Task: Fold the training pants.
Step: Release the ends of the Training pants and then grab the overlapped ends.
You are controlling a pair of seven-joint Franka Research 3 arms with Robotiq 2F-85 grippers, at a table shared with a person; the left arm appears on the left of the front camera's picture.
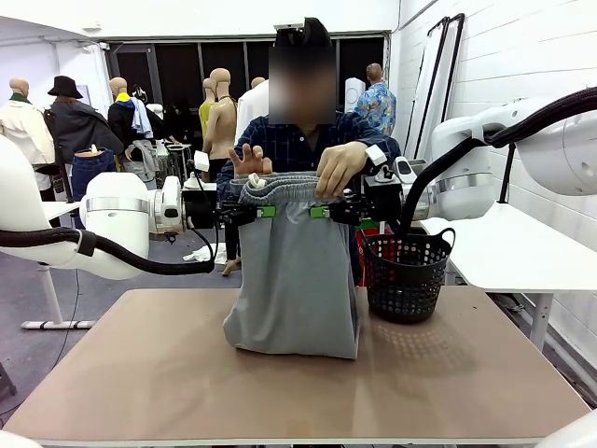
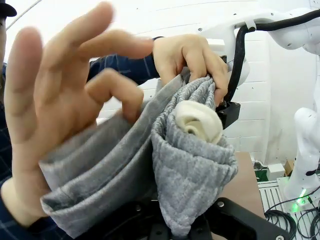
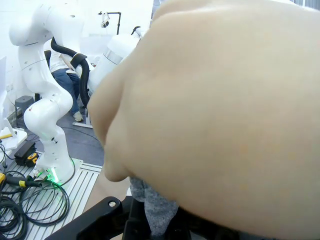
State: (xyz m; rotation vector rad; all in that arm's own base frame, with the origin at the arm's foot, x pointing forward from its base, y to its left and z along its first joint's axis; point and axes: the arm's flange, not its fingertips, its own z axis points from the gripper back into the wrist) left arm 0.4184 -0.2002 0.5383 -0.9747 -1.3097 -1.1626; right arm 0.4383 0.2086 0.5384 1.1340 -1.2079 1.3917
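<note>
The light grey training pants (image 1: 294, 271) hang upright over the table, their lower end resting on the tabletop. My left gripper (image 1: 265, 212) is shut on the left side of the gathered waistband, and my right gripper (image 1: 321, 212) is shut on its right side. In the left wrist view the bunched grey fabric (image 2: 190, 165) rises from between my fingers, with a white drawstring knot (image 2: 197, 122) on top. The person's hands (image 1: 340, 168) are at the waistband, one open (image 1: 250, 161), one gripping the cloth. A hand (image 3: 220, 110) covers most of the right wrist view, with grey fabric (image 3: 155, 210) below it.
A black mesh basket (image 1: 406, 275) stands on the brown table (image 1: 280, 392) just right of the pants. A white table (image 1: 513, 247) is at the right. The person stands at the far edge.
</note>
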